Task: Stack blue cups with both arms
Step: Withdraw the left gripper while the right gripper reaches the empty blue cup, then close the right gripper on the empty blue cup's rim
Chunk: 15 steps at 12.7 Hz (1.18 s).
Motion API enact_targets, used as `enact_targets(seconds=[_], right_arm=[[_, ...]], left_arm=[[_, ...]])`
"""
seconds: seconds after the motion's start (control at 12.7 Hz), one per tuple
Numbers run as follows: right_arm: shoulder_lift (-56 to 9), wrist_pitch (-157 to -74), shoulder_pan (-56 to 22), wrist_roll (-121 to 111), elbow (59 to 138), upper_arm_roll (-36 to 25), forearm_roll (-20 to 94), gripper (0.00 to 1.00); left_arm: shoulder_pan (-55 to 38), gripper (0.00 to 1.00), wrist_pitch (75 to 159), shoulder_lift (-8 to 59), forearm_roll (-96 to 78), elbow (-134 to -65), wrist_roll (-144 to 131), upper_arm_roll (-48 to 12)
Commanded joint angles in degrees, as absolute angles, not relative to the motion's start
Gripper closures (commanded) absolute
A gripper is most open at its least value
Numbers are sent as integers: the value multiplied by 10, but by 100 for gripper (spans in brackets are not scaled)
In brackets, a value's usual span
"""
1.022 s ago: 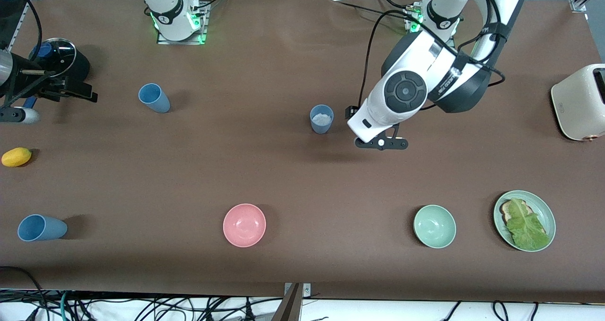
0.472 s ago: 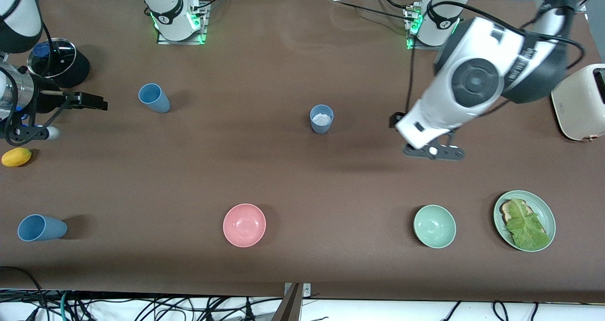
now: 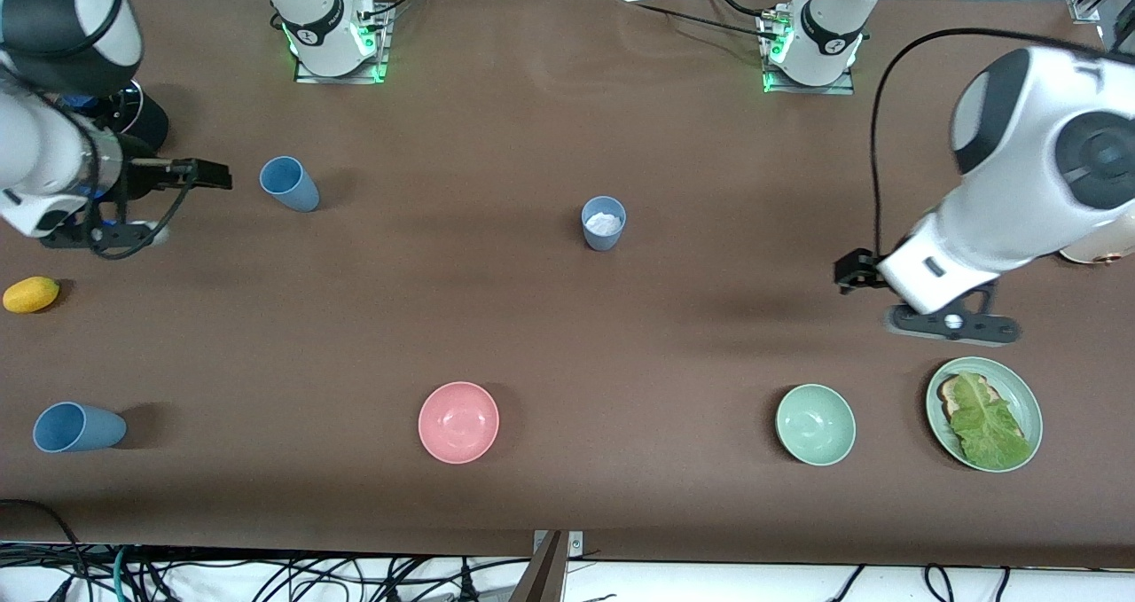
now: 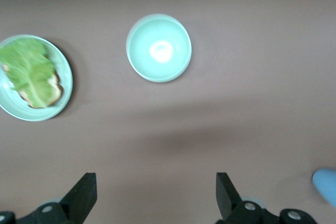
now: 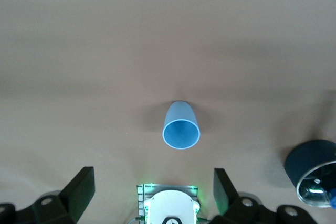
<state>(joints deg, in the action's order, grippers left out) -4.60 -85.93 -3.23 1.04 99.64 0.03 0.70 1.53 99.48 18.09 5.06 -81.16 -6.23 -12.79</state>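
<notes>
Brown cloth covers the long table [image 3: 550, 336], with both arm bases standing along its edge farthest from the front camera.

The left gripper [image 4: 155, 198] hangs in the air with its fingers [image 4: 84, 195] spread wide and nothing between them. It is over bare cloth at the left arm's end of the table, above the plate of lettuce and toast [image 3: 984, 414] and beside the cream toaster [image 3: 1095, 252]. The pale green bowl [image 3: 816, 425] sits just beside that plate, near the front edge.

The right gripper [image 5: 152, 198] is also wide open and empty, held over the right arm's end of the table beside a black lidded pot [image 3: 133, 114].

Three blue cups stand upright and well apart. One blue cup [image 3: 289, 183] stands near the right gripper; the right wrist view shows it centred ahead of the open fingers [image 5: 79, 190], not touching them. A second blue cup [image 3: 604, 222], with something white inside, stands mid-table. A third blue cup [image 3: 78, 427] stands near the front edge at the right arm's end, closer to the camera than a yellow lemon-like fruit [image 3: 31, 293].

A pink bowl [image 3: 458, 422] sits near the front edge. Wide open cloth lies between the cups and around the middle cup.
</notes>
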Motion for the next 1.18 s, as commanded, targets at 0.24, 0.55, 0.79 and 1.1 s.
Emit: enact_targets(seconds=[0.24, 0.55, 0.79, 1.1], right_arm=[[130, -1069, -29, -11, 1324, 12, -4, 0], [126, -1195, -26, -111, 1428, -40, -11, 0], [109, -1244, -25, -142, 1456, -71, -23, 0], [71, -1298, -25, -153, 1470, -97, -30, 0]], left_arm=[[4, 0, 1038, 9, 9, -997, 8, -76], [4, 0, 1022, -23, -8, -1015, 6, -71], [1, 0, 995, -42, -32, -1020, 9, -39], [-11, 0, 989, -47, -25, -1021, 10, -28]])
